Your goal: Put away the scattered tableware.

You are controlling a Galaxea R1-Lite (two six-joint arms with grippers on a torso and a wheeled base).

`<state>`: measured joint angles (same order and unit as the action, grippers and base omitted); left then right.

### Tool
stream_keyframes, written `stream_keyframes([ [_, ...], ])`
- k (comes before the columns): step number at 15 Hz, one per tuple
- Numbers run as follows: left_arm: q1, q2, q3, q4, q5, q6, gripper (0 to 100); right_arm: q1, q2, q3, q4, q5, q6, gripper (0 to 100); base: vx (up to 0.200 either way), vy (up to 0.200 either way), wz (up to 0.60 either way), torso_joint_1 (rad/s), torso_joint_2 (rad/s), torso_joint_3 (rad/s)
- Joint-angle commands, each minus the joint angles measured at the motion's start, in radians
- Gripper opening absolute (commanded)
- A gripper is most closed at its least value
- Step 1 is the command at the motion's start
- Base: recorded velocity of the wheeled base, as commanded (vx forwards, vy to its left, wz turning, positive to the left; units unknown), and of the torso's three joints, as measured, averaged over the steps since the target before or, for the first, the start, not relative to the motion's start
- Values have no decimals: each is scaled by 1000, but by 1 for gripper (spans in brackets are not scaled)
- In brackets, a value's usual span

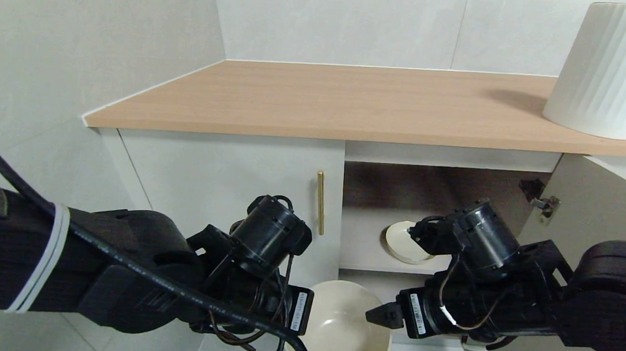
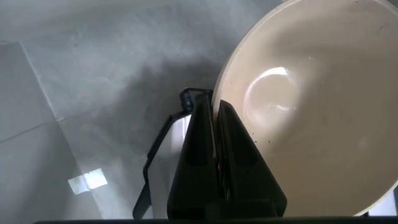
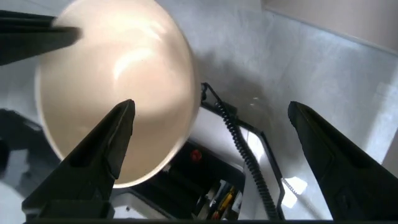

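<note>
Bowl: the cream bowl (image 1: 343,332) is hanging low in front of the cabinet, below the open compartment (image 1: 433,189), with its hollow side facing upward.
Left gripper: the left gripper (image 2: 214,112) is pinching the bowl's rim, one finger inside and one outside, clenched on it.
Right gripper: the right gripper (image 3: 210,106) is standing with its fingers spread wide, just beside the opposite side of the bowl, and it is grasping nothing.
Step in hand: I am judging that the bowl is going to the shelf (image 1: 363,250), where a small plate (image 1: 403,241) is already sitting; perhaps the right arm is preparing to take the bowl over.
Doing it well: the pinch is holding only a thin edge, so the bowl is probably swinging easily. Slow lifting is advisable, and the left fingers should be letting go only when the other fingers are closing firmly on the rim.
Risk: the open door (image 1: 590,228) and the shelf's front edge are lying near the path. The bowl should be passing between them and landing beside the plate, not on it.
</note>
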<state>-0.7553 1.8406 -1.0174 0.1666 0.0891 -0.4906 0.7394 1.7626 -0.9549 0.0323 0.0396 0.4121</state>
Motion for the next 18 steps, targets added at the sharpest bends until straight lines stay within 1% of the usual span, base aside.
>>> stream_keyframes([
  [1, -9, 3, 2, 1, 1, 0, 0, 5, 35, -2, 0, -1, 2, 100, 0, 0, 0, 0, 0, 0],
  [5, -16, 11, 3, 1, 3, 0, 0, 9, 41, -4, -2, -1, 4, 100, 0, 0, 0, 0, 0, 0],
  [6, -18, 12, 3, 1, 3, 0, 0, 12, 46, -5, -2, -1, 5, 0, 0, 0, 0, 0, 0, 0],
  [18, -19, 17, 2, 1, 3, -2, 0, 17, 57, -4, -2, -1, 5, 0, 0, 0, 0, 0, 0, 0],
])
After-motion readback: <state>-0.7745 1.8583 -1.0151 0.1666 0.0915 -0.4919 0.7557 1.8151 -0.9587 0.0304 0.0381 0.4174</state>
